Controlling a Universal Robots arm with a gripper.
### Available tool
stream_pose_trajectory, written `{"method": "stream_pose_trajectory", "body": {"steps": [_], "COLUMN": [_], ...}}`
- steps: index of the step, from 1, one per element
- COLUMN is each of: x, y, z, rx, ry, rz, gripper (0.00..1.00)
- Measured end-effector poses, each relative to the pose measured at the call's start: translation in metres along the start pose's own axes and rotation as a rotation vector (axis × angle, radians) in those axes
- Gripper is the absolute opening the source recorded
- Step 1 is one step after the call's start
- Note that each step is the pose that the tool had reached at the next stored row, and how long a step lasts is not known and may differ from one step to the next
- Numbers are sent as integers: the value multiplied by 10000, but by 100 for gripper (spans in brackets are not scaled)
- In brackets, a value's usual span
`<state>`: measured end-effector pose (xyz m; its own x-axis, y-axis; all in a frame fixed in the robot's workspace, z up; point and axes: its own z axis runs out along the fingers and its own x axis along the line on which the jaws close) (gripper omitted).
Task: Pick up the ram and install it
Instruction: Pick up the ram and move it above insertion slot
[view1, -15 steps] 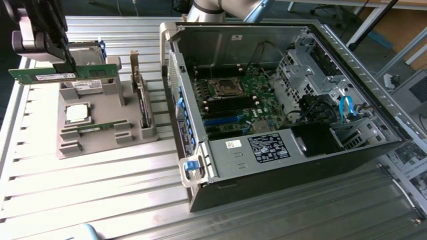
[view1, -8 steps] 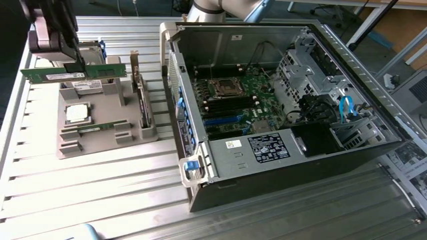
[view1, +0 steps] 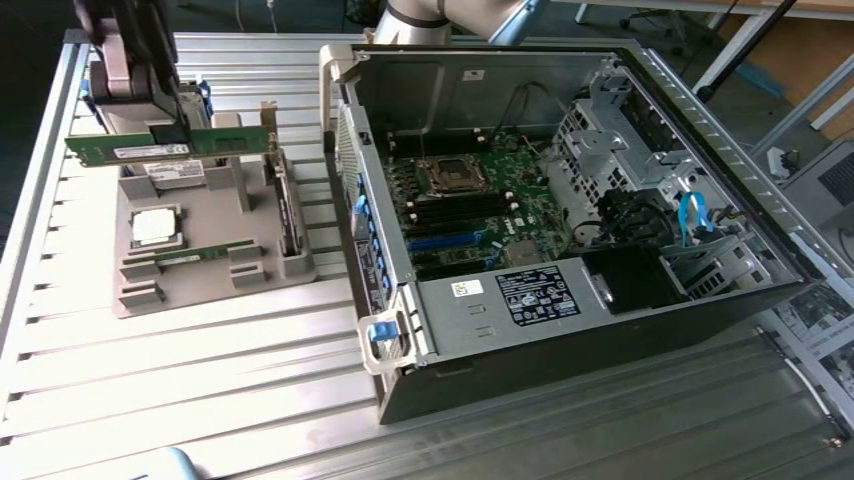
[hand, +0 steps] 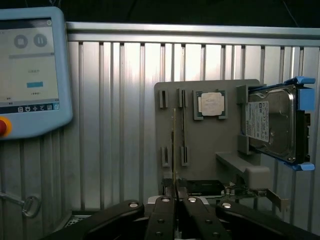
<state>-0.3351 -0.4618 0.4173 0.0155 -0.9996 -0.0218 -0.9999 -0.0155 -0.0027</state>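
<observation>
Gripper (view1: 158, 118): jaws closed tight on the ram (view1: 200, 143), pinching its top long edge near mid-length; nothing else in the jaws.
Ram pos: in the air, long axis level, hanging over the grey tray (view1: 200, 290). Approx 10 o'clock in the exterior view and 9 o'clock from the PC case (view1: 534, 295), well apart from it.
Wrist cam: gripper (hand: 175, 201) closed on a thin edge-on strip, prob. the ram (hand: 173, 150); hard to be sure, it's a sliver.
Tray: processor (view1: 151, 225) sits in its pocket; hard drive (hand: 272, 122) stands at the tray's edge.
Case: side open, mainboard (view1: 467, 185) exposed, black DIMM slots (view1: 461, 212) at approx 4 o'clock from the ram.
Handling (est.): light, stiff, thin PCB; brittle if bent, chips & contacts fragile. Best held by the flat faces at mid-length on the top edge, clear of the bottom contacts, as gripped now.
Task status: pick-up done; ram not yet in a slot.
</observation>
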Motion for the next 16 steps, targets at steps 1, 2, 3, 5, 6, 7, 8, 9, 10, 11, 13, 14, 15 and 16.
{"method": "stream_pose_trajectory", "body": {"steps": [1, 2, 3, 5, 6, 7, 8, 9, 10, 11, 13, 14, 15, 16], "x": [0, 1, 1, 1, 2, 2, 2, 2, 3, 3, 3, 4, 4, 4], "y": [-17, -42, -60, -98, -112, -129, -143, -158, -174, -186, -227, -243, -262, -281], "z": [0, 0, 0, 0, 0, 1, 1, 1, 1, 0, 0, 0, 1, 0], "rx": [1, 0, 0, 0, 0, 1, 0, 0, 1, 0, 0, 0, 0, 0], "ry": [0, 0, 0, 1, 0, -1, -1, 0, 0, 0, 0, 0, 0, 0], "rz": [0, 0, 0, 0, 0, 0, 0, 0, 0, -1, 0, 0, 0, 0], "gripper": [12, 12, 12, 12, 12, 12, 12, 12, 12, 12, 12, 12, 12, 12]}}
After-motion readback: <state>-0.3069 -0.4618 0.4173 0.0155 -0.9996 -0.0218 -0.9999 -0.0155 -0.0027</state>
